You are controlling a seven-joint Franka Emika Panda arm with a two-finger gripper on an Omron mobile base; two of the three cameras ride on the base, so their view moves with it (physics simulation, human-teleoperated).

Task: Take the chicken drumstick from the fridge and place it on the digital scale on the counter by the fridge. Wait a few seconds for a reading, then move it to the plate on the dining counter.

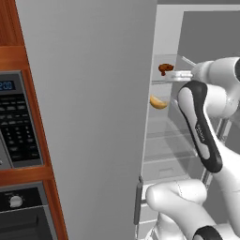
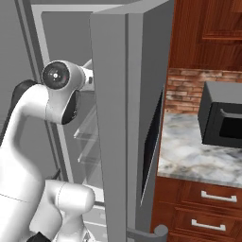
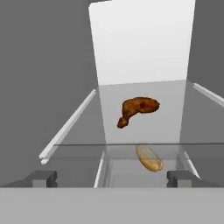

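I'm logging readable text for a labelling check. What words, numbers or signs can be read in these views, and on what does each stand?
"2:00", last digits of the blue display on the oven panel; anything before them is cut off at the edge.
Keypad labels on the oven panel: too small to read.
Lettering on the arm's dark cover: too blurred to read.

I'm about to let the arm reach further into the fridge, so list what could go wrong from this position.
1. The chicken drumstick lies loose on a glass shelf; the open fingers could nudge it deeper instead of straddling it.
2. A yellowish food piece sits on the shelf below, close under the shelf's front edge; dipping low risks grabbing that instead.
3. The arm reaches in between the fridge doors, so a wide swing could strike one.
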